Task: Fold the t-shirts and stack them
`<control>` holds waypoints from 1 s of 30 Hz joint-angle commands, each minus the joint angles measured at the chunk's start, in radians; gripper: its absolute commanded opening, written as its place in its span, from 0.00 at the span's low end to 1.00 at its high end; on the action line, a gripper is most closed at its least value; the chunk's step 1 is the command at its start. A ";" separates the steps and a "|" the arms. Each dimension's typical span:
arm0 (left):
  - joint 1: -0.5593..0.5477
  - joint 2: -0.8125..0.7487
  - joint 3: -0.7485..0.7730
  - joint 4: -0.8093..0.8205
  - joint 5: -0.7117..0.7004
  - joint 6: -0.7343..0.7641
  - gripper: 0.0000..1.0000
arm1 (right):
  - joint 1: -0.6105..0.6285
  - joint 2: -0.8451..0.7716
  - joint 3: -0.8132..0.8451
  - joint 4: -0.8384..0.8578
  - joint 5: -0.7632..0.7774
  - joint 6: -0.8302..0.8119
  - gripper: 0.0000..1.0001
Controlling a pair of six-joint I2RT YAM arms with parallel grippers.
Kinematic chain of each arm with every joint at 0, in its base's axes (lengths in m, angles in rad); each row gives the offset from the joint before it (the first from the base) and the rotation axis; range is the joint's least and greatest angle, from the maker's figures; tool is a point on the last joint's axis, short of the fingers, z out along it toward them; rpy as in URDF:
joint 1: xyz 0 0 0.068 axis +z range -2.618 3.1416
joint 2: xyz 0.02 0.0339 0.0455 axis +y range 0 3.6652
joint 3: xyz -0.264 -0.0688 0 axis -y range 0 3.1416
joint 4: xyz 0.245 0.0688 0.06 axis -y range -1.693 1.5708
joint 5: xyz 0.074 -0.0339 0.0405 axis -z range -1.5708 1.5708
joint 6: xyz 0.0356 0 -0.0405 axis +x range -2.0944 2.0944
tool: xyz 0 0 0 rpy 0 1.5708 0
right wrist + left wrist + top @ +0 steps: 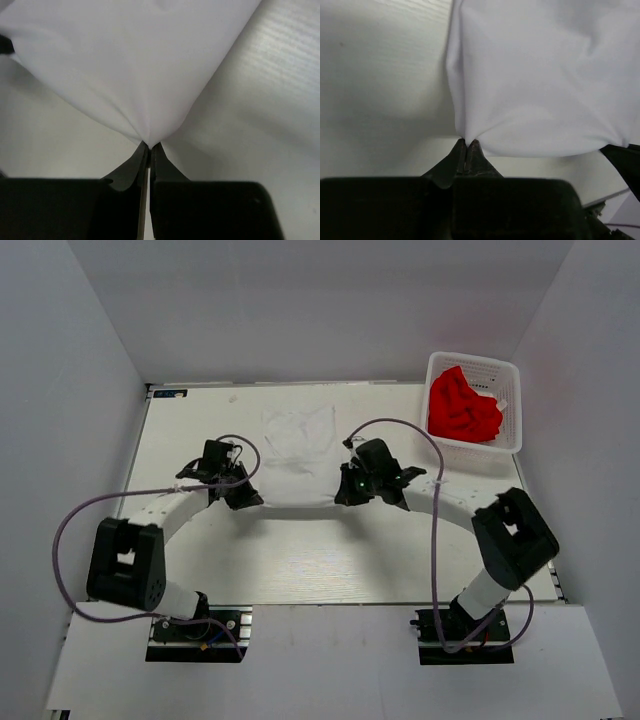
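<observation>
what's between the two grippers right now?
The near edge of the white t-shirt spans from the left gripper to the right gripper, each pinching a corner. The top view shows it.

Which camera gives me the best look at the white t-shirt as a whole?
The top external view: it shows the plain white cloth t-shirt spread out, with its full outline. The left wrist view shows only part of it, pinched in the left tool, and the right wrist view shows only part of it, pinched in the right tool.

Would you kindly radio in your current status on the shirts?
Left pincer and right pincer shut on white t-shirt corners. Red t-shirt in basket. No obstruction seen.
</observation>
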 commanded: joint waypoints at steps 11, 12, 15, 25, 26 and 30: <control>-0.030 -0.487 -0.023 -0.279 0.028 -0.025 0.00 | -0.002 -0.296 0.153 -0.643 -0.320 -0.219 0.00; -0.030 -0.521 -0.011 -0.279 0.042 -0.026 0.00 | -0.002 -0.296 0.162 -0.657 -0.323 -0.222 0.00; -0.030 -0.533 0.044 -0.310 0.033 -0.026 0.00 | -0.005 -0.304 0.205 -0.689 -0.342 -0.222 0.00; -0.030 -0.443 0.098 -0.224 -0.016 -0.035 0.00 | -0.060 -0.258 0.248 -0.671 -0.388 -0.210 0.00; -0.030 -0.432 0.107 -0.213 -0.051 -0.044 0.00 | -0.077 -0.251 0.244 -0.662 -0.398 -0.213 0.00; -0.030 -0.359 0.173 -0.180 -0.087 -0.044 0.00 | -0.123 -0.233 0.236 -0.595 -0.483 -0.220 0.00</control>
